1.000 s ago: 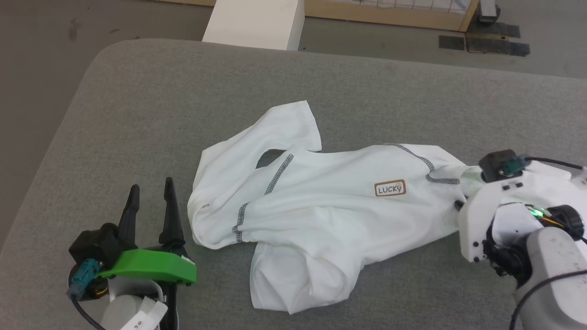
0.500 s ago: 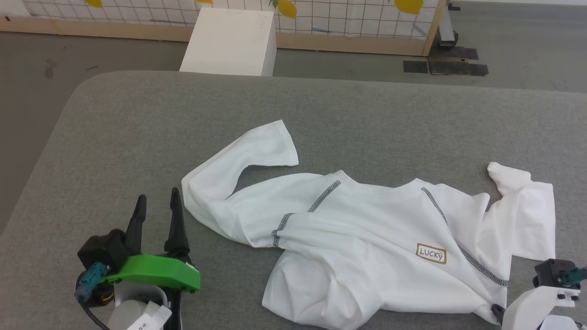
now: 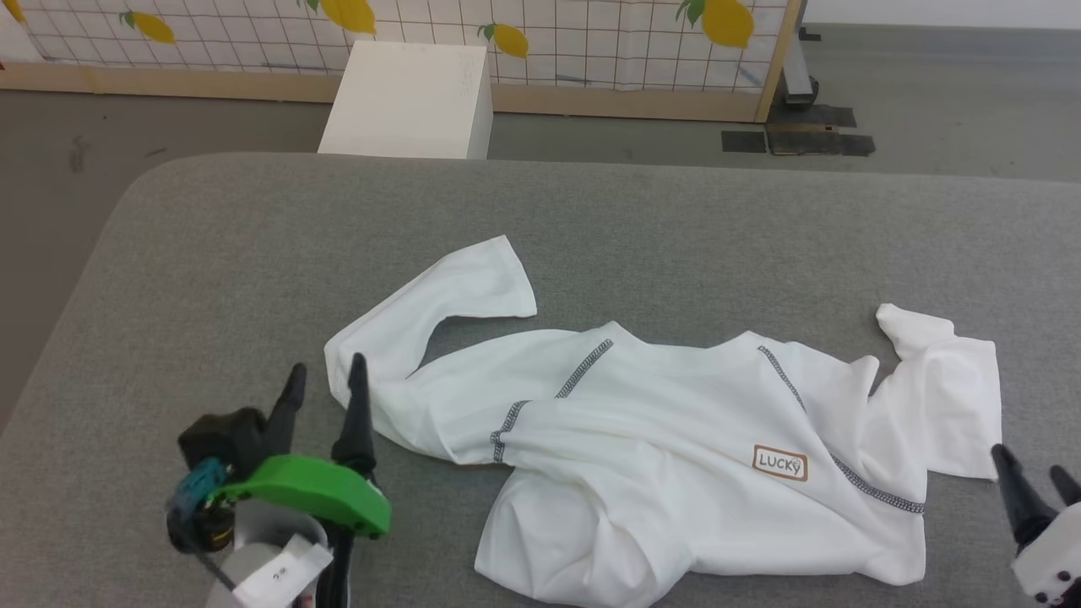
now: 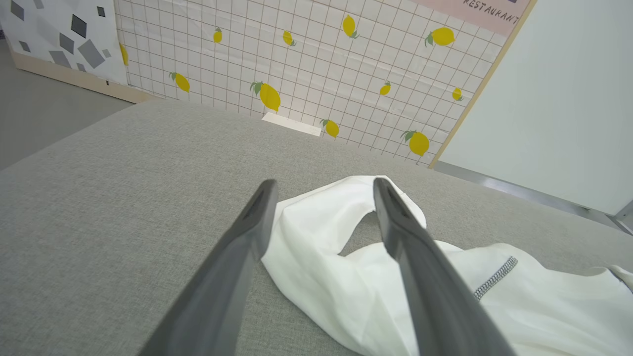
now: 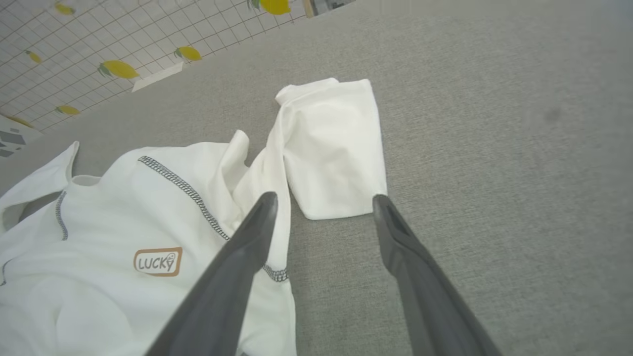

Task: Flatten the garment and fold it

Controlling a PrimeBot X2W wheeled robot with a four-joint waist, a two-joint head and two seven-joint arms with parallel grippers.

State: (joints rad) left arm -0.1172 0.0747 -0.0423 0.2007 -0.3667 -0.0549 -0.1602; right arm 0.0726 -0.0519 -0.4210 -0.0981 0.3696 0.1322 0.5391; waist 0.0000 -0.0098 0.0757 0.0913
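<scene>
From the head view, the garment (image 3: 642,473) lies spread but rumpled across the near half of the grey counter (image 3: 591,219), with its LUCKY patch (image 3: 779,463) facing up. Treat it as light, limp cotton. It should drape and bunch rather than hold any shape, and it is not likely to slip out of a firm pinch. Your left fingers (image 3: 356,405) stand spread and empty just beside the bent sleeve. Your right fingers (image 3: 1013,490) are also parted and empty, near the other sleeve's hem. Beyond the counter are a white box (image 3: 405,101) and a lemon-patterned screen (image 3: 591,34). Both are well away and nothing blocks you.

In the left wrist view, the left fingers (image 4: 242,252) straddle the sleeve's doubled-over edge (image 4: 316,237) without gripping it. That edge looks like a good place to take hold. Pinch at a hem or seam, where the layers are thicker.

In the right wrist view, the right fingers (image 5: 408,257) hang open over bare counter at the corner of the folded-back sleeve (image 5: 336,148). The hem corner is the likely hold. I expect the main trouble to be catching two layers together.
</scene>
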